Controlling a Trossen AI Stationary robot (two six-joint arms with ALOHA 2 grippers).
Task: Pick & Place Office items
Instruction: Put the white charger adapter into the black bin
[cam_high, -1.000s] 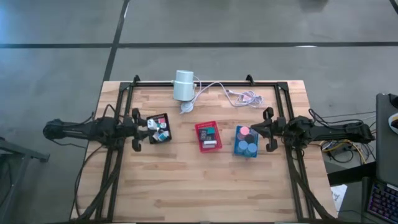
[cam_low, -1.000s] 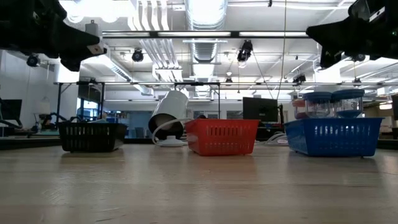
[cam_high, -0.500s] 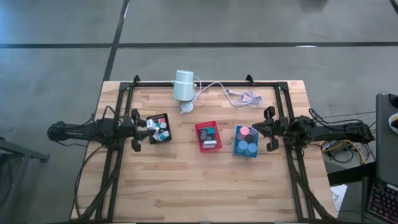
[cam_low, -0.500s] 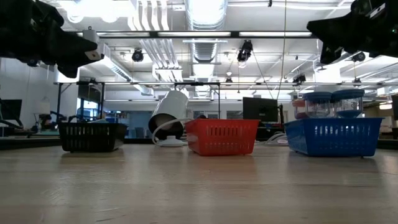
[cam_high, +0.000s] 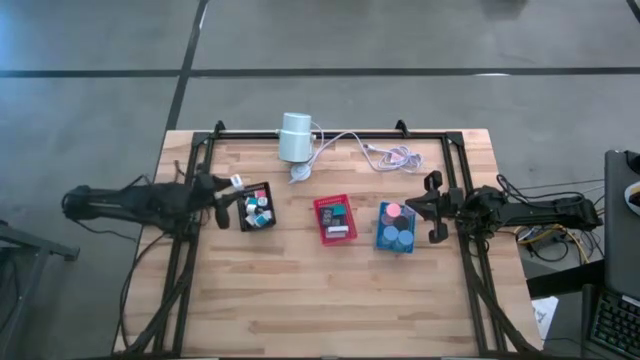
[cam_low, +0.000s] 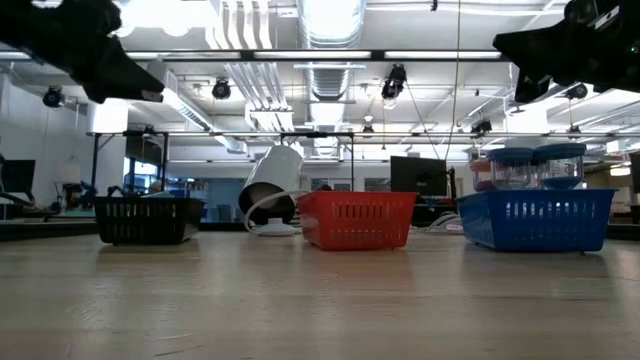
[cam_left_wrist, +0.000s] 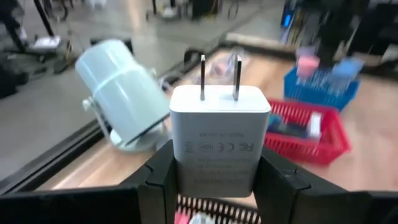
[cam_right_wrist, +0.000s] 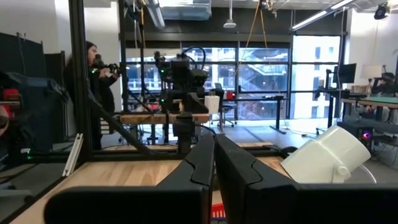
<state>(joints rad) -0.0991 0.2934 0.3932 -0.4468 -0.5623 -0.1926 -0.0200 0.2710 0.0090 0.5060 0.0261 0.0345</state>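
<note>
1. White plug adapter (cam_left_wrist: 219, 140): your left gripper (cam_left_wrist: 217, 180) grasps it between both fingers, prongs pointing away from the wrist; it hangs well above the black tray (cam_high: 256, 206).
2. Your right gripper (cam_right_wrist: 213, 163) is clenched empty, beside the blue tray (cam_high: 396, 228).

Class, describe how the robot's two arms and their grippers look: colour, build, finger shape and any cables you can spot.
Both arms are slim, black and jointed, mounted on black frame rails along the table's sides. The left gripper has two broad, flat, matte-black fingers. The right gripper has two long black fingers tapering to narrow tips. A bundle of dark cables trails behind the right arm's base. No markings show on either arm.
</note>
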